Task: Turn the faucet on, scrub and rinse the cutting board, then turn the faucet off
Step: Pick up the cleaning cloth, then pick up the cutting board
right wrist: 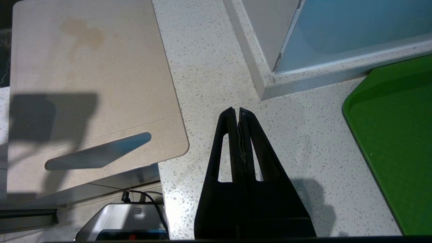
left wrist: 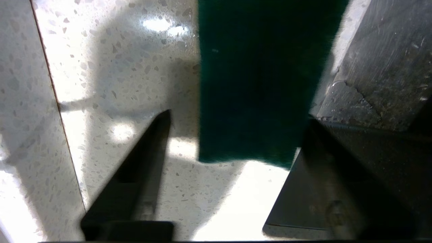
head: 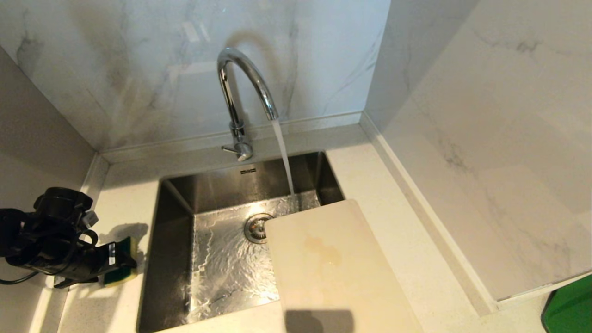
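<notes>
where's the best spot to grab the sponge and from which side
Take the sponge across its two long side faces, coming down from above. It lies flat on the counter left of the sink, green scrub face up in the left wrist view, so the sides are the only free faces. The left tool already straddles it, fingers spread with a gap on one side.

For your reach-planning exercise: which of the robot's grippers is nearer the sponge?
Left. The left gripper straddles the sponge on the counter left of the sink; the right gripper is across the sink, beside the cutting board.
</notes>
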Robot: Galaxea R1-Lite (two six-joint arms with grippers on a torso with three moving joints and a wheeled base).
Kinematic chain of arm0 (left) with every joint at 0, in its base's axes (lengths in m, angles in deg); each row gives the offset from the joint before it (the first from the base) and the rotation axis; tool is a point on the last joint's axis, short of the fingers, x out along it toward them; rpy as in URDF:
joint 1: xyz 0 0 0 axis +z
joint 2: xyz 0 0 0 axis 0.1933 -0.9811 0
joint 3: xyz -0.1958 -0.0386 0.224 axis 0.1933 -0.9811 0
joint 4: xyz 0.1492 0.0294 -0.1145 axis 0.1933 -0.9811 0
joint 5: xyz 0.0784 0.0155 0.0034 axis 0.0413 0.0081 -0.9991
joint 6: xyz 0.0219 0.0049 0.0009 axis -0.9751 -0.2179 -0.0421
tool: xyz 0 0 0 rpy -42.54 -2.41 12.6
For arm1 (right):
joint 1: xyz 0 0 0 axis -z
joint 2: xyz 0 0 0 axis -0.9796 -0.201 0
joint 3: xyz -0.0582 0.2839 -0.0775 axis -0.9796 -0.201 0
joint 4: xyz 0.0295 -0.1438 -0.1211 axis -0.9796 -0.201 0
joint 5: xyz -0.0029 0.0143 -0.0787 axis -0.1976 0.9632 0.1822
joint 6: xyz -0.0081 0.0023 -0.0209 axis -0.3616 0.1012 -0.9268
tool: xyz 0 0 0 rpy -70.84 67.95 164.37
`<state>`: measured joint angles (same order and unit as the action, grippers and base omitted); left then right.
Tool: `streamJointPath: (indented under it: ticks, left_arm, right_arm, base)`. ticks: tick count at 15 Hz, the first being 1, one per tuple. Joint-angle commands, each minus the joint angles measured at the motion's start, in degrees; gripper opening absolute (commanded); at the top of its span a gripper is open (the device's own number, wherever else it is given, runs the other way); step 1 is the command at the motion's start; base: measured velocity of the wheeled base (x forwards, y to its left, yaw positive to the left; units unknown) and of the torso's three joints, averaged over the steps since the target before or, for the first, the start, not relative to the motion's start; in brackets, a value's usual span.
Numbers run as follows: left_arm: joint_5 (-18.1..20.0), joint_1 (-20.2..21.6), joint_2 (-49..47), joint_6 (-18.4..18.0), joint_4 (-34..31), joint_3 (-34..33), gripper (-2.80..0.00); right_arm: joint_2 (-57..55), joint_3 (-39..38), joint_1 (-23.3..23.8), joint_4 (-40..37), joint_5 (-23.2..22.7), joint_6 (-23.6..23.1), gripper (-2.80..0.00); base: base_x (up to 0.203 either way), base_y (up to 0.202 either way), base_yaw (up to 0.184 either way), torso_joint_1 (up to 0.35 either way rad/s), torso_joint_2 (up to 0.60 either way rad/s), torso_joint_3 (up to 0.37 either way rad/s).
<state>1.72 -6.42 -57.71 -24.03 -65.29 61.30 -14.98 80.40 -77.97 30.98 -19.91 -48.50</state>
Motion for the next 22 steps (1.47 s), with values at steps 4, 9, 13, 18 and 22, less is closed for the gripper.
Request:
streamJointPath:
  ticks: [4, 9, 13, 18, 22]
  left_arm:
    - [-0.36, 0.10, 0.01, 0.09, -0.02, -0.03, -2.80]
    - [-0.44, 0.37, 0.51, 0.17, 0.33, -0.03, -2.80]
    - [0.06, 0.14, 8.56, 0.00, -0.21, -0.23, -2.80]
    - [0.28, -1.51, 24.45, -9.21, -0.53, -2.27, -2.80]
    - [0.31, -1.64, 36.08, -11.72, -4.22, -3.91, -2.80]
  right_arm:
    - [-0.09, 0.01, 0.00, -0.05, -0.04, -0.05, -2.80]
    - [-0.09, 0.01, 0.00, -0.05, -0.04, -0.05, -2.80]
    - [-0.09, 0.01, 0.00, -0.05, -0.04, -0.05, -2.80]
    - [-0.09, 0.01, 0.00, -0.05, -0.04, -0.05, -2.80]
    - [-0.09, 0.01, 0.00, -0.05, -0.04, -0.05, -2.80]
  base:
    - [0.000, 0.000, 0.000, 0.000, 0.00, 0.000]
    - [0.000, 0.000, 0.000, 0.000, 0.00, 0.000]
    - [0.000, 0.000, 0.000, 0.000, 0.00, 0.000]
    - [0.000, 0.000, 0.000, 0.000, 0.00, 0.000]
    - [0.000, 0.000, 0.000, 0.000, 0.00, 0.000]
